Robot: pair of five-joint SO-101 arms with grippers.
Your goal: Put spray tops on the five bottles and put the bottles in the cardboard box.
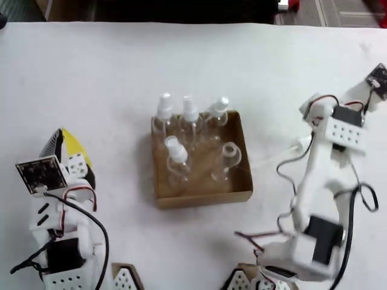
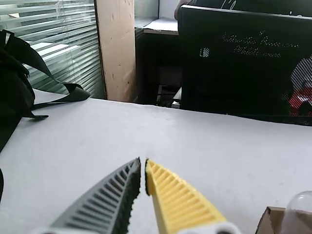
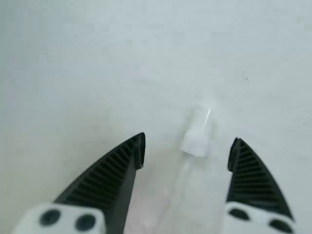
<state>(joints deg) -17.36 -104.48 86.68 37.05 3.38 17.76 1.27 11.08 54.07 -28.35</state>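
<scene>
Five bottles [image 1: 179,162] in the cardboard box [image 1: 202,197], spray top [image 3: 197,132] right of it

A white table [image 2: 97,131] runs back to slatted window blinds [image 2: 48,39] with daylight showing through, beside a pale wooden panel [image 2: 115,48]. A black bag [image 2: 14,83] rests at the table's edge, a black mesh chair [image 2: 243,58] beyond it

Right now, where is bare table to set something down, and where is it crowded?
Bare table runs along the far side behind the cardboard box, and between box and left gripper. Crowded: inside the box, and its right side, where the open right gripper straddles a spray top.
</scene>
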